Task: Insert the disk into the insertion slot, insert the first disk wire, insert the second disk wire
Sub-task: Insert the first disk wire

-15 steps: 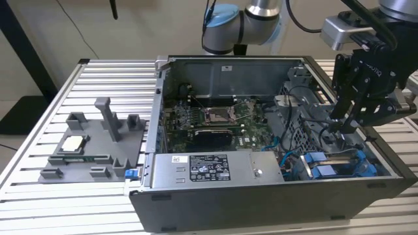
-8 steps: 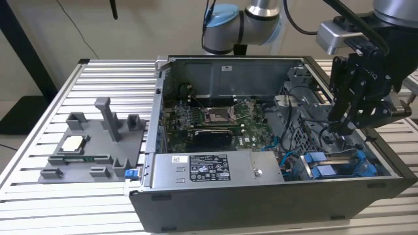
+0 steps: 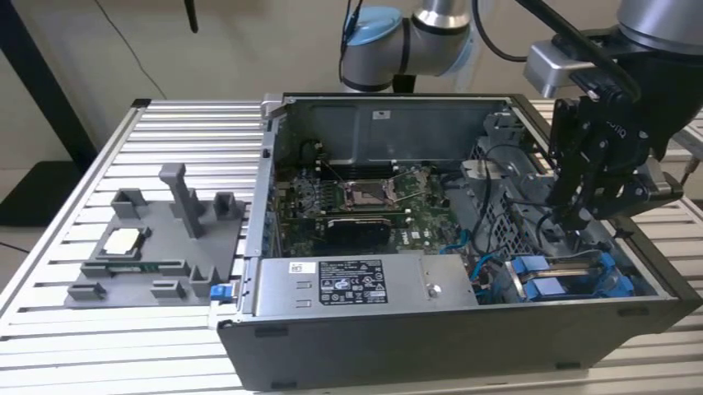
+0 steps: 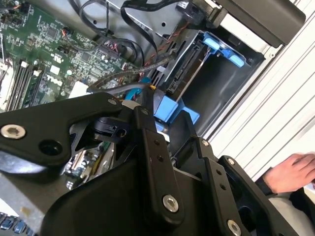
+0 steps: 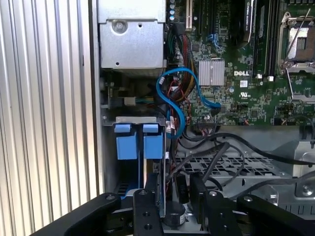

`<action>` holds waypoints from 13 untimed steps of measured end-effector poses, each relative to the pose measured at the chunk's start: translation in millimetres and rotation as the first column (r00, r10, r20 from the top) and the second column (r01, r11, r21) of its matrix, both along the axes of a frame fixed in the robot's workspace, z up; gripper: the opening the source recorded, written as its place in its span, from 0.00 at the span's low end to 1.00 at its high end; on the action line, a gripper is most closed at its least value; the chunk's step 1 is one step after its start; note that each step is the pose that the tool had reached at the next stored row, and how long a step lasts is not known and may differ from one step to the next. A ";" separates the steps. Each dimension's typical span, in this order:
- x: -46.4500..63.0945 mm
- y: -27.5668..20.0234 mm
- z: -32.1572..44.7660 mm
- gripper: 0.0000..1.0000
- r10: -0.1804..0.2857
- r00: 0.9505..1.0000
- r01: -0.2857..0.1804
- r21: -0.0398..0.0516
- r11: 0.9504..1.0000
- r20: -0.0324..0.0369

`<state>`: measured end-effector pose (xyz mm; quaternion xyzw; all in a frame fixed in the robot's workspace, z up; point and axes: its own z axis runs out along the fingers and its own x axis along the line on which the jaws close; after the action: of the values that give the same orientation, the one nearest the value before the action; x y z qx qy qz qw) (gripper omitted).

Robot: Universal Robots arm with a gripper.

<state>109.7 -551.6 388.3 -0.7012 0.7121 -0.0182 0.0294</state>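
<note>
One open computer case stands on one slatted table, one grey fixture tray at the exterior view's left. Inside: one motherboard, one power supply, two blue carrier fronts side by side, one blue cable. One robot arm, one person's hand

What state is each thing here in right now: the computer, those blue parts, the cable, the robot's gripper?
Computer case: open, lying on its side, side cover off.
Blue carriers: both sitting in the metal cage, side by side.
Blue cable: curled in a loop next to them.
Processor socket: uncovered.
Gripper: above the case, near the carriers.
</note>
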 end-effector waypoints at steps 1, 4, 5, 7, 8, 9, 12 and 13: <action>-0.4 0.0 -0.4 0.40 0.000 1.000 0.000 0.001 1.000 0.000; -1.7 0.0 -1.5 0.40 0.000 1.000 0.000 0.003 1.000 0.002; -2.1 0.0 -2.1 0.40 0.000 1.000 0.000 0.005 1.000 0.003; -2.4 0.0 -3.4 0.40 0.000 1.000 0.000 0.011 1.000 0.005; -2.5 0.0 -4.2 0.40 0.001 1.000 -0.001 0.016 1.000 0.007; -2.5 0.0 -5.0 0.40 0.001 1.000 -0.001 0.022 1.000 0.008; -2.5 0.0 -6.0 0.38 0.003 1.000 -0.003 0.038 0.999 0.010; -2.5 0.1 -6.0 0.32 0.003 1.000 -0.004 0.039 0.999 0.010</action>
<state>107.1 -551.6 382.3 -0.7016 0.7110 -0.0079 0.0468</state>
